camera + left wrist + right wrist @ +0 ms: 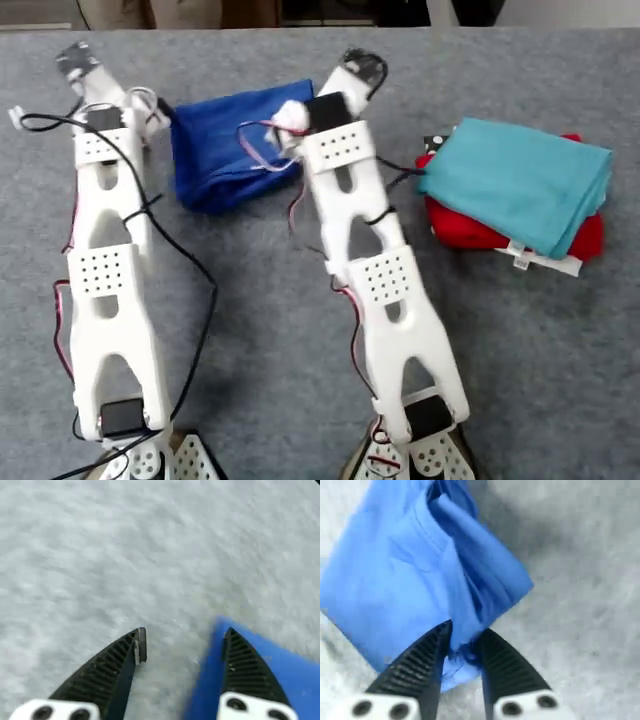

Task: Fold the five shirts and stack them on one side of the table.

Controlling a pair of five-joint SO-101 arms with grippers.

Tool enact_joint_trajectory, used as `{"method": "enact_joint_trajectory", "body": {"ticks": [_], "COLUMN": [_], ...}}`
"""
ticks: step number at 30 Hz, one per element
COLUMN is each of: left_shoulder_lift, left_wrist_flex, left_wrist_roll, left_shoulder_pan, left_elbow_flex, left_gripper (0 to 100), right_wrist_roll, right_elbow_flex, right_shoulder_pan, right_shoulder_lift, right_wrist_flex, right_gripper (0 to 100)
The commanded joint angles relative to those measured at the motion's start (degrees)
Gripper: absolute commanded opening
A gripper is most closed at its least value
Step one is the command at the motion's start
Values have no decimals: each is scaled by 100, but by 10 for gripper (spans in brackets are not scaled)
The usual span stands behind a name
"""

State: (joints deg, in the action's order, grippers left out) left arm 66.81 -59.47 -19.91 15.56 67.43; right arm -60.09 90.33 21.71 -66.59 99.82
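Note:
A blue shirt (225,140) lies partly folded and bunched at the back of the grey table (260,330), between the two arms. My right gripper (465,632) is shut on a fold at one edge of the blue shirt (420,565); in the high view the right gripper (283,130) sits at the shirt's right side. My left gripper (185,640) stands open just above the table, one finger (232,655) over the blue shirt's edge (295,675). From above, the left gripper (160,112) is at the shirt's left edge.
On the right side of the table is a stack of folded shirts: teal (520,180) on top, red (460,228) under it, white (545,262) at the bottom. Black and red cables (190,270) trail along both arms.

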Motion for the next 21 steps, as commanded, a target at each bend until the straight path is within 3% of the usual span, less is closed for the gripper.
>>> {"method": "enact_joint_trajectory", "body": {"ticks": [1,13,21], "left_shoulder_lift": [-136,-136,-136], "left_wrist_flex": [-35,-35,-35], "left_wrist_roll": [-378,-563,-554], "left_shoulder_pan": [334,448,422], "left_elbow_flex": [316,316,316], "left_gripper": [253,253,253], "right_wrist_roll": [369,1407,2321], "right_elbow_flex": [558,514,462], "right_shoulder_pan": [-505,-1666,-2853], "right_shoulder_lift": [145,1481,2229], "right_wrist_flex": [18,-123,255], "right_gripper": [2,2,2]}}
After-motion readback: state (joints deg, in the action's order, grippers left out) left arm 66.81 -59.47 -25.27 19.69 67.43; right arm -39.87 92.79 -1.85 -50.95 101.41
